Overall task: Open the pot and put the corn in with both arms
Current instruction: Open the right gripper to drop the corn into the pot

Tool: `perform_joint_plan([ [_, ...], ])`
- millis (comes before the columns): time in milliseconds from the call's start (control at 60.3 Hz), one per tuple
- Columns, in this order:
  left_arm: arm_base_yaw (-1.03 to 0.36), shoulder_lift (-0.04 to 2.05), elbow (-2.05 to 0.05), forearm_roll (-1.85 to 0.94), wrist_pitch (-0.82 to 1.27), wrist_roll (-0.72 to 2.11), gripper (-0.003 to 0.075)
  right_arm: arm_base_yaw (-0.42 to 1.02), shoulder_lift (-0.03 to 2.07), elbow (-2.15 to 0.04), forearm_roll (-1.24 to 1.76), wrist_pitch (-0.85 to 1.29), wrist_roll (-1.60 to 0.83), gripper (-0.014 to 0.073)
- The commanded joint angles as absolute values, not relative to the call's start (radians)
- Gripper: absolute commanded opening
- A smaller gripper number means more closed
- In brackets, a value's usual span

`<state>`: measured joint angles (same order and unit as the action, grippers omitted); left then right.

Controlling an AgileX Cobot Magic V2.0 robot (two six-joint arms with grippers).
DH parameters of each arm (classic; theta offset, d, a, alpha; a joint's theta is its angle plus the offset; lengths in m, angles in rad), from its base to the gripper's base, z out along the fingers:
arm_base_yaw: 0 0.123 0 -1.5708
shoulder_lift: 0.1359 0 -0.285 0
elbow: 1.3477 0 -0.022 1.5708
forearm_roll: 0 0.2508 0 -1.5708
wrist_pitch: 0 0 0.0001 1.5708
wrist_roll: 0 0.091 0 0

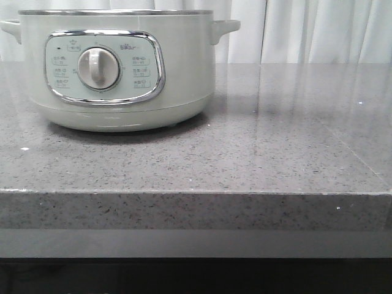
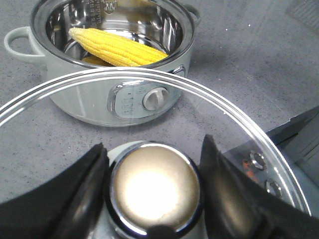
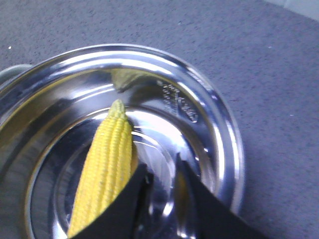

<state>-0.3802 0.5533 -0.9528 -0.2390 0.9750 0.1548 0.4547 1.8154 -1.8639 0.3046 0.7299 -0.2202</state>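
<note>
The pale cream-green pot (image 1: 122, 67) stands at the back left of the counter, dial facing me. In the left wrist view the pot (image 2: 99, 94) is open, and the yellow corn (image 2: 117, 47) leans inside its steel bowl. My left gripper (image 2: 154, 185) is shut on the chrome knob (image 2: 154, 186) of the glass lid (image 2: 239, 119), held off the pot on its dial side. My right gripper (image 3: 160, 164) moves over the pot's steel bowl, open with nothing between its fingers; the corn (image 3: 107, 164) lies just beside one finger. Neither gripper shows in the front view.
The grey speckled counter (image 1: 275, 135) stretches right of the pot to its front edge (image 1: 196, 193). White curtains (image 1: 306, 30) hang behind. A dark object (image 2: 299, 134) sits past the counter's edge in the left wrist view.
</note>
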Motion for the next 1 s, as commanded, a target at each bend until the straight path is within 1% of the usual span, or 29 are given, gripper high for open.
perform_joint_plan([
  [0, -0.387, 0.555, -0.987, -0.267, 0.843, 0.149, 0.0314, 0.418, 1.721, -1.896, 0.3, 0.712, -0.23, -0.0011],
  [33, -0.387, 0.555, -0.987, -0.267, 0.843, 0.149, 0.0314, 0.403, 1.706, -1.893, 0.293, 0.724, -0.23, -0.0029],
  [100, -0.387, 0.555, -0.987, -0.267, 0.843, 0.149, 0.0314, 0.372, 1.678, -1.872, 0.288, 0.732, -0.23, -0.0029],
  [232, -0.387, 0.555, -0.987, -0.267, 0.843, 0.149, 0.0314, 0.308, 1.569, -1.738, 0.288, 0.67, -0.23, -0.0027],
  [481, -0.387, 0.555, -0.987, -0.267, 0.845, 0.149, 0.0314, 0.222, 1.244, -1.296, 0.278, 0.449, -0.231, -0.0027],
  [714, -0.387, 0.555, -0.987, -0.267, 0.845, 0.149, 0.0314, 0.214, 0.917, -0.907, 0.262, 0.285, -0.231, -0.0027],
  [813, -0.387, 0.556, -0.987, -0.267, 0.845, 0.149, 0.0314, 0.214, 0.772, -0.764, 0.262, 0.246, -0.231, -0.0027],
  [979, -0.387, 0.583, -0.987, -0.267, 0.841, 0.149, 0.0314, 0.214, 0.539, -0.575, 0.262, 0.245, -0.231, -0.0027],
])
